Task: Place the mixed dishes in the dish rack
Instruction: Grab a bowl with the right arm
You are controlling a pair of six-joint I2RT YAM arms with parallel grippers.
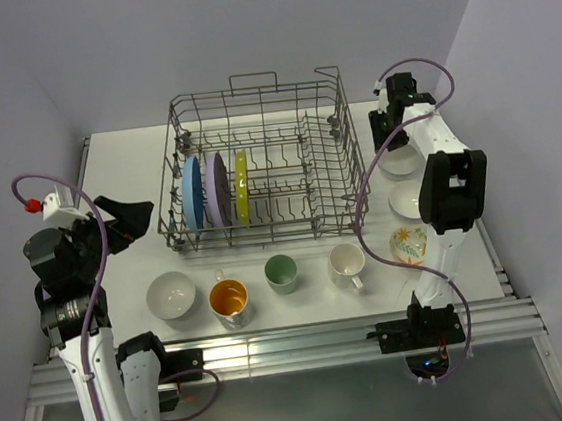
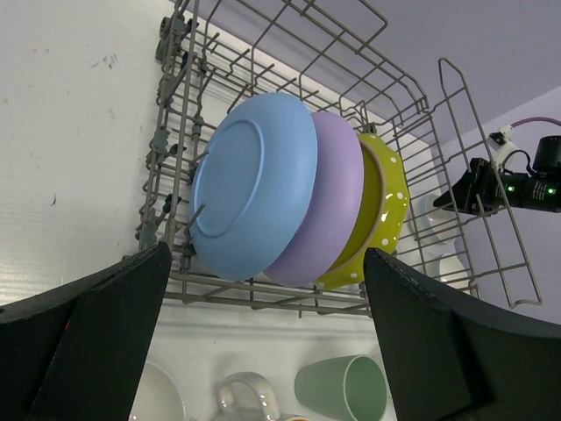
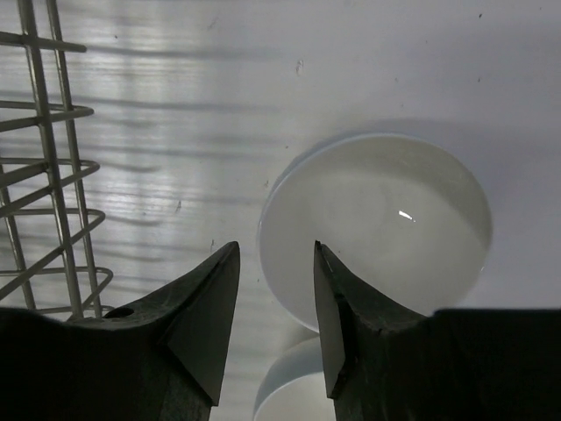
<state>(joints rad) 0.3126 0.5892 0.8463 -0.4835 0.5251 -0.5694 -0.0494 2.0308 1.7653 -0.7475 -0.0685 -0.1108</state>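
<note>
Could lose the far white bowl on the lift: offers only a thin, glossy rim to pinch, so may tip out or skid across the bench. Could also knock against the second white bowl just beside it, or clip the wires of the dish rack close by on the way over. Worth seating deep on the rim before raising.

Right hand: set to a middling gap, straddling the near rim of that far bowl, one finger over the inside, one outside. Cannot tell whether touching; lifts nothing.

Left hand: spread wide, holding nothing, facing the blue plate, lavender plate and yellow-green plate standing upright in the rack.
</note>
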